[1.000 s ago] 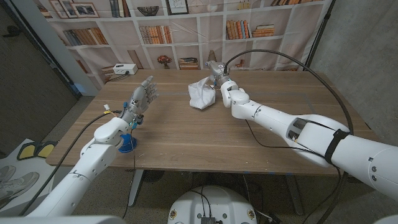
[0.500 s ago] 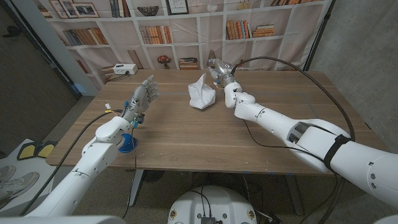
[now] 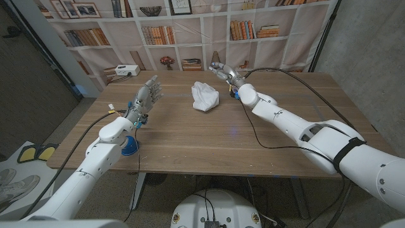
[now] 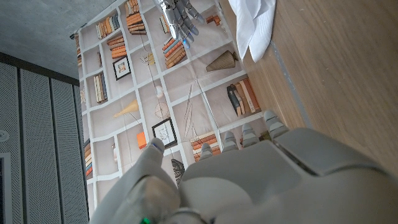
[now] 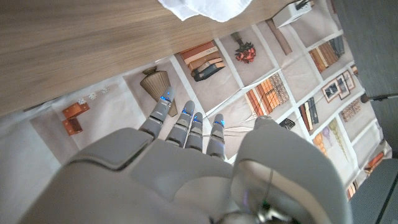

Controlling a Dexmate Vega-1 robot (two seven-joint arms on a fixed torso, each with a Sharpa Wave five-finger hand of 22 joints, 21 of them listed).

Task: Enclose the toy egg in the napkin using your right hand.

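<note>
napkin (image 3: 205,96) bundled, right robot hand (image 3: 223,71) apart

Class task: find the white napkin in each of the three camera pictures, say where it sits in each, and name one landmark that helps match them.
Head view: napkin bunched on the table's far middle, left of the right hand.
Left wrist view: at the top edge, right of centre.
Right wrist view: at the top edge, centre.
Shared landmark: the bookshelf backdrop.

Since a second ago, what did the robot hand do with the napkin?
The right robot hand let go of the white napkin and pulled away up and to the right, fingers apart. The napkin slumped into a bundle. The left robot hand stayed raised and empty.
</note>
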